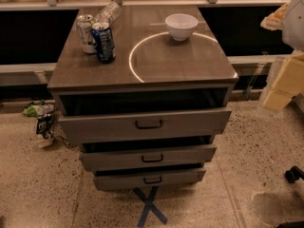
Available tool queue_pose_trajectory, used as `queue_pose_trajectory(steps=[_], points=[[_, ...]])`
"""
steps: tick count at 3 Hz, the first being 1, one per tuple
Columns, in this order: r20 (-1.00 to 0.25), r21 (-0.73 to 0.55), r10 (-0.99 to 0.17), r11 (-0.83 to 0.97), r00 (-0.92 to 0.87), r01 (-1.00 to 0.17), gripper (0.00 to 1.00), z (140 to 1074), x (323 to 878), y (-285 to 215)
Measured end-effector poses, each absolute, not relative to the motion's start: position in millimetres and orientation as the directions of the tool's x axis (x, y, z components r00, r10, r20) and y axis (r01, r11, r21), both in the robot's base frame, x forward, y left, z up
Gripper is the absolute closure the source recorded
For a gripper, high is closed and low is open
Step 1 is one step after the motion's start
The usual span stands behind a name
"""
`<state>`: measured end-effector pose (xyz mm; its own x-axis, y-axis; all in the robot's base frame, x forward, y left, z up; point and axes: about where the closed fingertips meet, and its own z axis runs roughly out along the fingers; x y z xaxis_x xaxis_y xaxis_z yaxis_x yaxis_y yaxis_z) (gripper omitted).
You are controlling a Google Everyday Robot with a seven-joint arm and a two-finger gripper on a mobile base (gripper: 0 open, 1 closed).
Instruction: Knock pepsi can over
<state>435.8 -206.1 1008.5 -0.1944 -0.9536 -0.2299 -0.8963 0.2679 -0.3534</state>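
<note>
pepsi can (103, 42) 1 | silver can (85, 33) 1 | bottle (109, 12) 1 | bowl (181, 26) 1 | drawers (148, 124) 3 | gripper (281, 85) 1 (right edge)

On counter (190, 65), left side, nearer front: pepsi can (103, 42) upright, w/ 2nd can (85, 33) just behind & left of it, about touching. The bottle (109, 12) lies on its side behind both, nr back edge. The bowl (181, 26) sits right of centre, about midway back, well right of cans. Three drawers (147, 125) below, part pulled out. The gripper (280, 84) is off counter, beyond its right edge.
</note>
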Motion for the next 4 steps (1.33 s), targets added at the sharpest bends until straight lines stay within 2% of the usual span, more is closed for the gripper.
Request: queue_pose_trajectory(steps=[1, 2, 3, 4], points=[[-0.23, -0.354, -0.954, 0.268, -0.194, -0.896, 0.0, 1009, 436, -206], [-0.287, -0.365, -0.944, 0.263, -0.16, -0.893, 0.0, 1007, 451, -193], [-0.443, -0.355, -0.889, 0.296, -0.119, -0.887, 0.0, 1006, 490, -169], [-0.616, -0.308, -0.783, 0.334, -0.081, -0.891, 0.0, 997, 525, -139]])
